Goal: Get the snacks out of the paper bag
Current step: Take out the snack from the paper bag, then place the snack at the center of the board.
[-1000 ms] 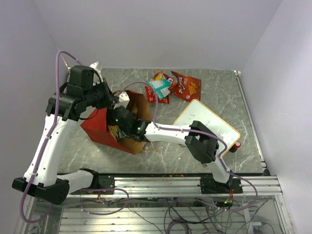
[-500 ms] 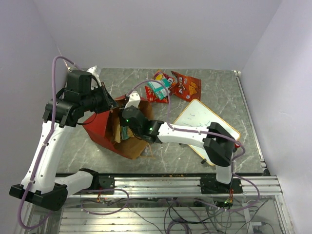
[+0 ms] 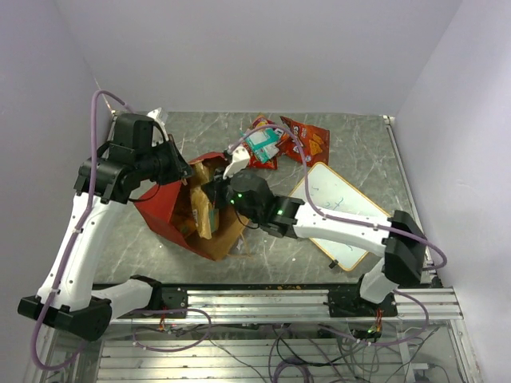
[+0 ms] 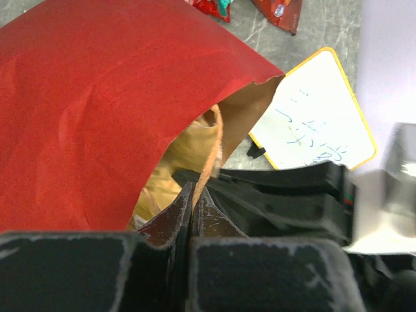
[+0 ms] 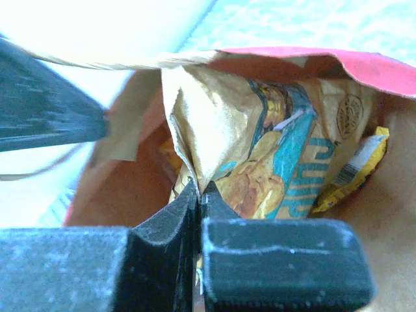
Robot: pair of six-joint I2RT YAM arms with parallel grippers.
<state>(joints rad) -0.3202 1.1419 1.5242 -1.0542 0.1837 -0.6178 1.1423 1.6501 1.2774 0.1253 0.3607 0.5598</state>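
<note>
The red paper bag [image 3: 164, 211] lies on its side, its brown mouth facing right. My left gripper [image 3: 188, 169] is shut on the bag's upper rim; the wrist view shows the kraft edge pinched between the jaws [image 4: 194, 195] under the red wall [image 4: 97, 110]. My right gripper [image 3: 211, 198] is at the bag's mouth, shut on a corner [image 5: 198, 188] of a yellow chip bag with teal print [image 5: 266, 149]. A small yellow packet [image 5: 354, 168] lies deeper inside. A teal packet [image 3: 259, 144] and red packets [image 3: 307, 142] lie on the table behind the bag.
A white whiteboard with a yellow rim [image 3: 339, 209] lies right of the bag, under my right arm; it also shows in the left wrist view [image 4: 318, 120]. A small red thing [image 3: 389, 237] sits by its right corner. Walls close the table's far side and both flanks.
My right arm has drawn back to the right, pulling the yellow chip bag from deep in the bag up to its mouth. My left gripper still holds the rim, slightly shifted.
</note>
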